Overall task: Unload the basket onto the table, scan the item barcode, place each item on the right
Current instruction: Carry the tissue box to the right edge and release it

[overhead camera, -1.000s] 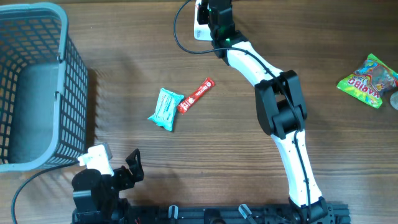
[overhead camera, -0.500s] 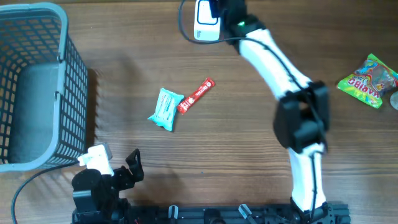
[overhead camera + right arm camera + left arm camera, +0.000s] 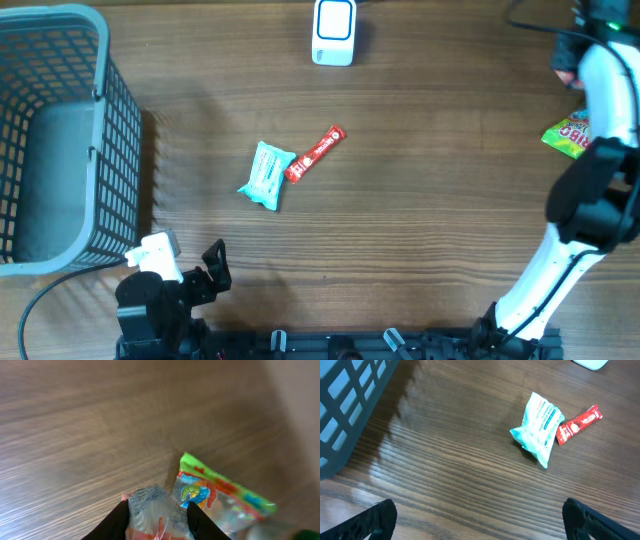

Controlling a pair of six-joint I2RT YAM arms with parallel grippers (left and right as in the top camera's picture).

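the blue basket (image 3: 100, 60) at far left looks to play no part in this step. the left pincer (image 3: 480, 522) rests spread wide and empty near the table's front edge. the white scanner (image 3: 333, 30) stands top centre, well apart from the right arm. the gummy bag (image 3: 225, 490) lies at far right. the teal packet (image 3: 267, 174) and red bar (image 3: 315, 152) touch mid-table. smallest, a crinkly clear packet (image 3: 147, 497) is clenched in the right pincer (image 3: 157, 507), near the gummy bag. to finish well, i'd set it down by the gummy bag, away from the scanner.
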